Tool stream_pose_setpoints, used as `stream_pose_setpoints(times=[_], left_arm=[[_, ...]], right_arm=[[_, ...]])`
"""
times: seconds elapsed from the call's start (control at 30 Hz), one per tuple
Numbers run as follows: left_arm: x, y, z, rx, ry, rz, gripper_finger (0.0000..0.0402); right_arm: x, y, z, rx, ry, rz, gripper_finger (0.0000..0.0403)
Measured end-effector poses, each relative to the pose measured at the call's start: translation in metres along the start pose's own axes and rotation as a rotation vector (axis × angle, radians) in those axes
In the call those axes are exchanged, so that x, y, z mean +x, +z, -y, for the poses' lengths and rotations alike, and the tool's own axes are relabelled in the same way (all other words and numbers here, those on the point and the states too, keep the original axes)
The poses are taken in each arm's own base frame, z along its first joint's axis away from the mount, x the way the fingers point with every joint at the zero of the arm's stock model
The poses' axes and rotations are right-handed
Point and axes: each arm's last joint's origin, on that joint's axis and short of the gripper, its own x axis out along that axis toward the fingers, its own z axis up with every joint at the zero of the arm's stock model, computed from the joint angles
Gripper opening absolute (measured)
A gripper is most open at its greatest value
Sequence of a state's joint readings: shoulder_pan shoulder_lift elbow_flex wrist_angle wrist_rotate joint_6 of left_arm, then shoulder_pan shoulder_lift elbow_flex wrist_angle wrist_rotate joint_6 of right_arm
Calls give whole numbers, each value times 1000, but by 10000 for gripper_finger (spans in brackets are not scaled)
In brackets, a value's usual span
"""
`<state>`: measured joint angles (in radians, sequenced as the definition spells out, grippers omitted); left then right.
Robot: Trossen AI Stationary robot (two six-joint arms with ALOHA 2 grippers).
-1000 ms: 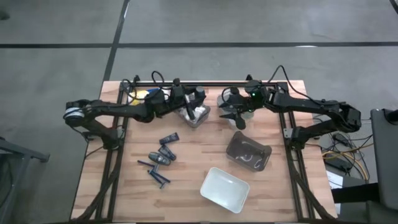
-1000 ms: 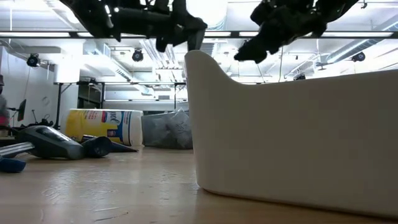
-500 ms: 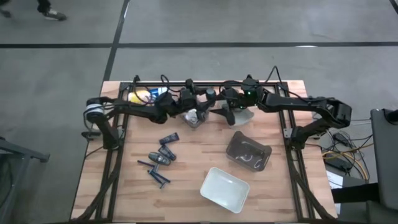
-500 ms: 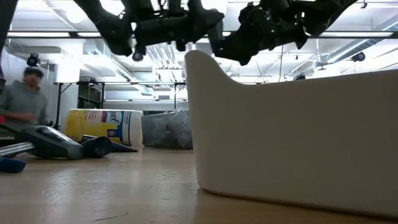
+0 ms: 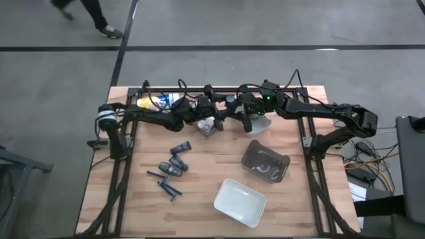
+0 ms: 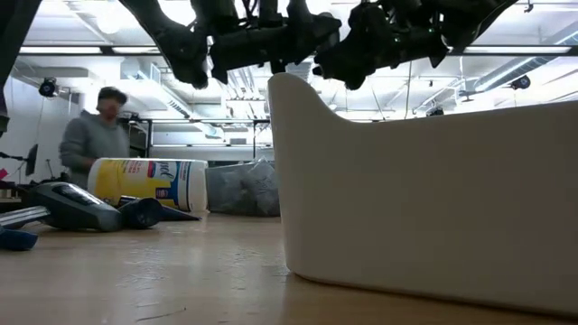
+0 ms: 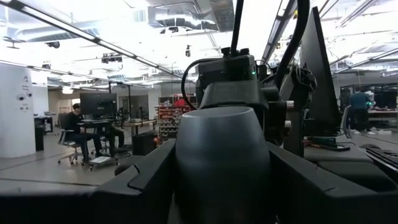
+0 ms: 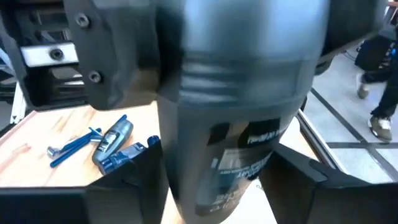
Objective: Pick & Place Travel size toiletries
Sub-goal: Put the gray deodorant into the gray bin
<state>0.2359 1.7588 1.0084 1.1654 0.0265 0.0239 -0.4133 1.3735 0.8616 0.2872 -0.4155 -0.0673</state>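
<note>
Both arms stretch level across the far edge of the counter (image 5: 133, 199), meeting nose to nose above it. The left gripper (image 5: 222, 110) and the right gripper (image 5: 244, 113) face each other, and a dark grey deodorant-style stick (image 8: 239, 118) sits between them: each wrist view shows that arm's fingers set around one rounded end of it, holding it at a moderate opening. Half a second ago the two grippers stood slightly apart; a second ago they were well apart, each over its own far bin. The remaining toiletries (image 5: 172, 169), dark oblong pieces and thin blue sticks, lie in a loose cluster left of centre on the counter. A smoky bin (image 5: 265, 161) and a white bin (image 5: 240, 201) sit nearer, to the right.
</note>
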Motion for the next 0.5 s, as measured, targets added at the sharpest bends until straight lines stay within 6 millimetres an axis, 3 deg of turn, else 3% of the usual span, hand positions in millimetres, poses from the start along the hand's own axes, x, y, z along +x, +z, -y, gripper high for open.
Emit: stream_pose_setpoints(times=[0.13, 0.5], left_arm=[[0, 0, 0, 1, 5, 2, 218], [0, -3, -2, -29, 8, -55, 221]], right_arm=[[-2, 1, -1, 2, -4, -4, 163], [-3, -3, 0, 27, -5, -43, 165]])
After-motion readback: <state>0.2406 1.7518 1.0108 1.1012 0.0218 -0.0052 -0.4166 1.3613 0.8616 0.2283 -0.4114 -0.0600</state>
